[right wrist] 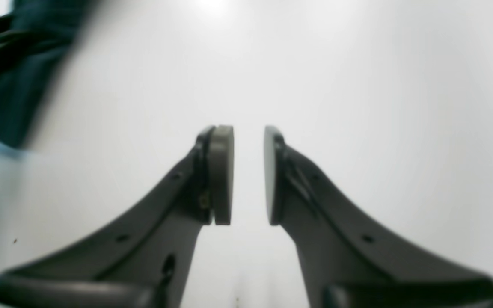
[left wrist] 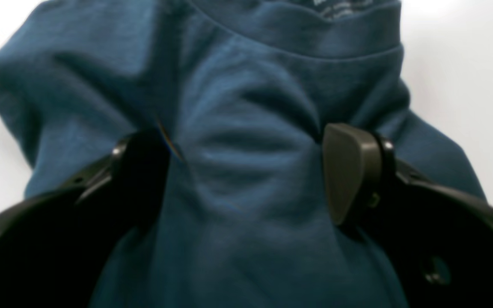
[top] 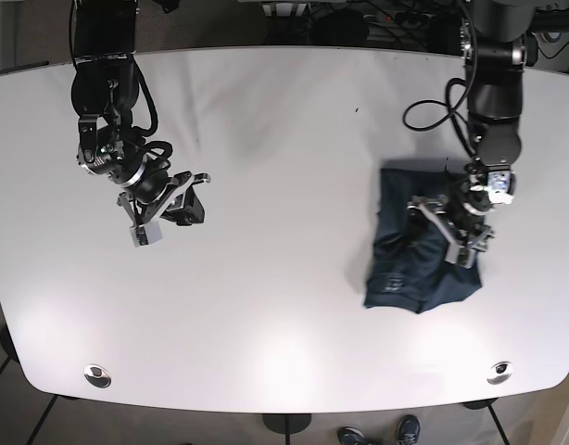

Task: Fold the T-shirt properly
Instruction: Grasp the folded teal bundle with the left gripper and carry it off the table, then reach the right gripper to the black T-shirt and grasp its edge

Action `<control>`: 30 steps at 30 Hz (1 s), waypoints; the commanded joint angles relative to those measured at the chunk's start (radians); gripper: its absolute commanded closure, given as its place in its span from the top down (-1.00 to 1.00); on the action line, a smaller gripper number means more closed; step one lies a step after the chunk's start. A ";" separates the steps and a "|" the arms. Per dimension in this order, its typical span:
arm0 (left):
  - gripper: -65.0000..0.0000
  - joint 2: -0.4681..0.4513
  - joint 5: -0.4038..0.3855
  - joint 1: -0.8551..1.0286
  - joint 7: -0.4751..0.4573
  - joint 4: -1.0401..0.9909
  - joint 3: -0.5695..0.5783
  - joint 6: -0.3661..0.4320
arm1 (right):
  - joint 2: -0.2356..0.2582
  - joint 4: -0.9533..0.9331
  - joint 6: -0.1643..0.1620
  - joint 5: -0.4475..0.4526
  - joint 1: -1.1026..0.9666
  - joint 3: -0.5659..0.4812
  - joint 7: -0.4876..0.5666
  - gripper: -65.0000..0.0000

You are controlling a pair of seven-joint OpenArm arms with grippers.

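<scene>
The dark blue T-shirt (top: 410,250) lies folded into a rumpled block on the right side of the white table (top: 284,278). My left gripper (top: 454,236) sits on its right part. In the left wrist view the left gripper (left wrist: 246,141) is open, its fingers (left wrist: 349,171) wide apart and straddling a bunched ridge of the shirt (left wrist: 246,72) below the collar. My right gripper (top: 192,197) hovers over bare table far to the left. In the right wrist view the right gripper (right wrist: 248,132) is empty with a narrow gap between its pads, and the shirt (right wrist: 15,64) is a blur at the top left.
The white table reaches its front edge (top: 284,408) below the shirt. Two round fittings (top: 97,375) sit near the front corners. Cables (top: 433,107) hang by the left arm at the back right.
</scene>
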 commanded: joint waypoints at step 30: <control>0.34 -0.339 -0.133 0.436 0.072 0.465 -0.460 -0.251 | -0.016 0.384 0.001 0.008 -0.236 0.074 0.023 -0.64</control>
